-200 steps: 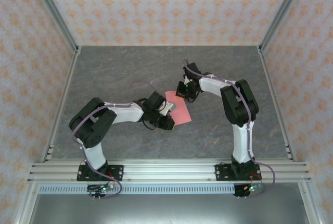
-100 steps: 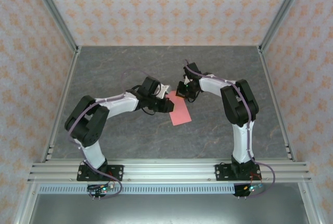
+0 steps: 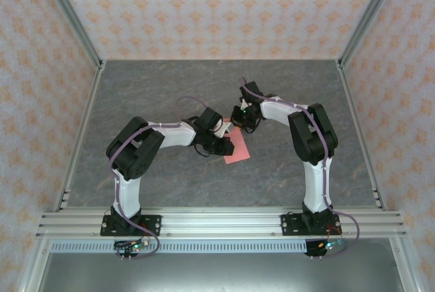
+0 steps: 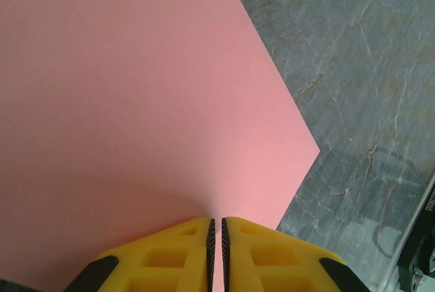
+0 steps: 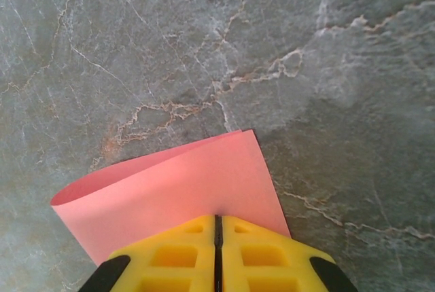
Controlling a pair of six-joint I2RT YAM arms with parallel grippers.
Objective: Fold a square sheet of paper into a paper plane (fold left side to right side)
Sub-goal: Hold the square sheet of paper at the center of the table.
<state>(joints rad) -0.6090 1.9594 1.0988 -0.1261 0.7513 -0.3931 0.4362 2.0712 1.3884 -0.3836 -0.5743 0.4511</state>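
Observation:
The square sheet of paper (image 3: 238, 149) is salmon-pink and lies folded over on the grey table, with a rounded loop along one side (image 5: 68, 200). My left gripper (image 3: 222, 144) is shut and its tips rest on the top layer of the sheet (image 4: 136, 102), with a hairline gap between the yellow fingers (image 4: 183, 251). My right gripper (image 3: 236, 123) is shut, its tips (image 5: 218, 219) down on the sheet (image 5: 170, 183) near its far corner, where two layers meet. No paper plane is in view.
The grey marbled table (image 3: 170, 95) lies bare around the sheet. Patterned walls and metal rails (image 3: 204, 224) enclose the workspace. The two wrists stand close together over the sheet.
My left gripper swung from the sheet's near edge up to its far-left side, then came back onto the sheet's middle. My right gripper stayed at the far corner.

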